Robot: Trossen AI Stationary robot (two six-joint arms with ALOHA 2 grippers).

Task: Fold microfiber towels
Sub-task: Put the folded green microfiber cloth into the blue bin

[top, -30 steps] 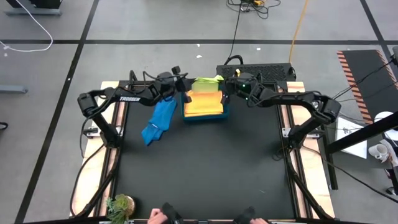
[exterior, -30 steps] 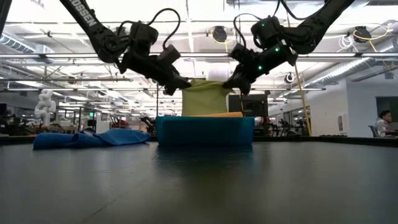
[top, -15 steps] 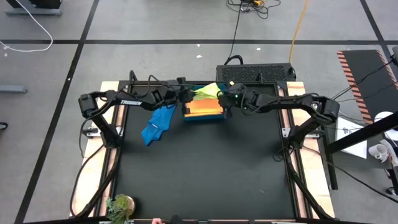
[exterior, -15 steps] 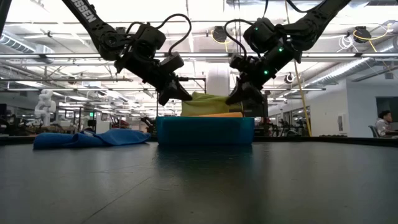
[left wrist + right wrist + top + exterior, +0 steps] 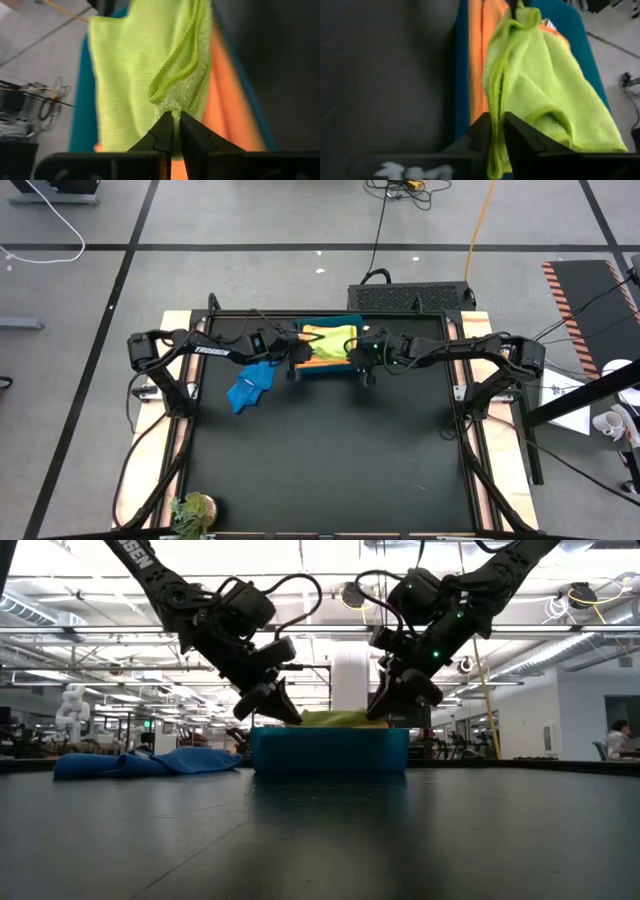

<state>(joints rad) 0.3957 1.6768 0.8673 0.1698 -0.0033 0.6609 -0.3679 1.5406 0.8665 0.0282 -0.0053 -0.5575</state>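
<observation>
A teal bin [image 5: 322,323] stands at the table's far middle with orange towels [image 5: 322,352] stacked in it. A lime green towel [image 5: 331,338] lies spread over the stack. It also shows in the low view [image 5: 340,718]. My left gripper [image 5: 296,356] is at the bin's left side, shut on the lime towel. My right gripper [image 5: 360,360] is at the bin's right side, also shut on it. A bright blue towel [image 5: 250,385] lies crumpled on the table, left of the bin. My left gripper pinches the lime towel's hemmed edge [image 5: 173,107] between its two fingers, where the hem curls over. The fingers slant down toward the bin from the left. The towel lies slack on the orange stack. My right gripper pinches the lime towel's hemmed edge [image 5: 495,107] between its two fingers, with cloth bunched at the hold. The fingers slant down toward the bin from the right. The towel runs slack from the fingers across the stack.
A black box [image 5: 410,296] sits beyond the table's far edge, behind the bin. A small plant [image 5: 190,510] stands at the near left corner. The dark table top [image 5: 330,450] nearer than the bin is open room.
Both grippers have gone down and toward the table's near edge, still shut on the lime towel. The towel hung spread between them above the bin. It now lies flat over the orange stack.
</observation>
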